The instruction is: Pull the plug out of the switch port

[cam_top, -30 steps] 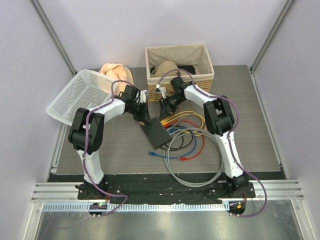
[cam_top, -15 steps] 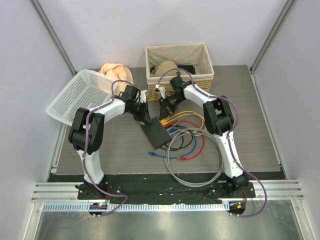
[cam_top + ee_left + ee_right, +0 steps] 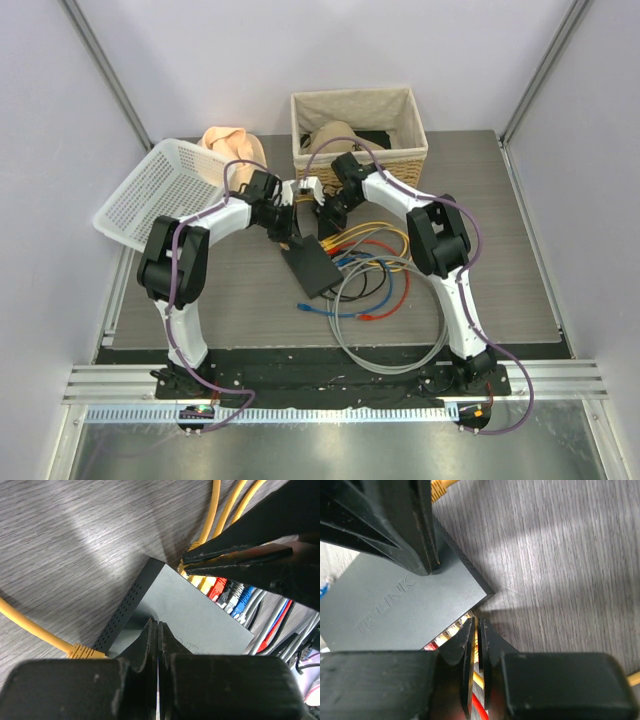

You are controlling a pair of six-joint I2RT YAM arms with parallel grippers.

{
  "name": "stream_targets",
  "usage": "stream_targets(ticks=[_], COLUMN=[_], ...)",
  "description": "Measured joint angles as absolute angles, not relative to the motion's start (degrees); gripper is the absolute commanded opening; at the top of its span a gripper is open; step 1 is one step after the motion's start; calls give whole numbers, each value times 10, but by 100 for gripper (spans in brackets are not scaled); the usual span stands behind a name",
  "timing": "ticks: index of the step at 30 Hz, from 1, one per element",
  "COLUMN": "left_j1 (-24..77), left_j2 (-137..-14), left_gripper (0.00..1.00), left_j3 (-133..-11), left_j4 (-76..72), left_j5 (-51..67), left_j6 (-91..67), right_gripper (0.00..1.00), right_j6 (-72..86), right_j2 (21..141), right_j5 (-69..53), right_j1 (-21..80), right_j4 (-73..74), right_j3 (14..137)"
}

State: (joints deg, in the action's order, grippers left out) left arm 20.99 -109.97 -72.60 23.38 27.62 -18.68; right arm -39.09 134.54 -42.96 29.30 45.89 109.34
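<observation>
**Plug gripped, not yet pulled**

Item: switch (image 3: 312,265), flat on the bench (image 3: 200,300), directly beneath the left hand (image 3: 154,626). That hand is clenched on nothing, tips bearing on the lid.

Yellow plug (image 3: 476,642): seated in the corner port, nipped between the fingers of the right hand (image 3: 476,623).

Beside that hand: red plug (image 3: 218,586), blue plug (image 3: 245,597), both seated.

Outstanding, by judgement: the withdrawal itself.

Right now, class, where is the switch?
Top view: the switch lies mid-table, in front of the wicker basket, the left gripper on its top and coloured cables fanning from its right side.
</observation>
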Motion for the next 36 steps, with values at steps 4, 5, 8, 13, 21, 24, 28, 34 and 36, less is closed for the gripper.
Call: stream_targets(ticks=[4, 5, 8, 13, 21, 24, 28, 34, 36], left_j1=[210, 210, 210, 209, 208, 207, 207, 207, 207], left_j2=[-1100, -1100, -1100, -1100, -1099, -1098, -1098, -1096, -1095], left_gripper=[0, 0, 0, 0, 0, 0, 0, 0, 0], left_j3=[-726, -726, -726, -725, -725, -725, -724, -722, -721], left_j4=[234, 234, 234, 234, 234, 234, 233, 230, 229], left_j5=[276, 276, 276, 275, 268, 265, 264, 262, 262], left_j6=[-189, -189, -192, -196, -200, -202, -204, -205, -204], right_gripper=[11, 11, 10, 10, 7, 6, 6, 5, 4], right_j6=[-404, -404, -404, -405, -404, -404, -404, -399, -397], right_j2=[1342, 1341, 1340, 1338, 1334, 1329, 1320, 1311, 1307], right_j5=[-416, -414, -406, -395, -369, -351, -328, -309, -303], right_j1=[296, 297, 299, 302, 309, 314, 318, 319, 320], right_j4=[461, 461, 463, 464, 467, 465, 456, 444, 437], right_j3=[1093, 1093, 1093, 1093, 1096, 1093, 1082, 1068, 1062])
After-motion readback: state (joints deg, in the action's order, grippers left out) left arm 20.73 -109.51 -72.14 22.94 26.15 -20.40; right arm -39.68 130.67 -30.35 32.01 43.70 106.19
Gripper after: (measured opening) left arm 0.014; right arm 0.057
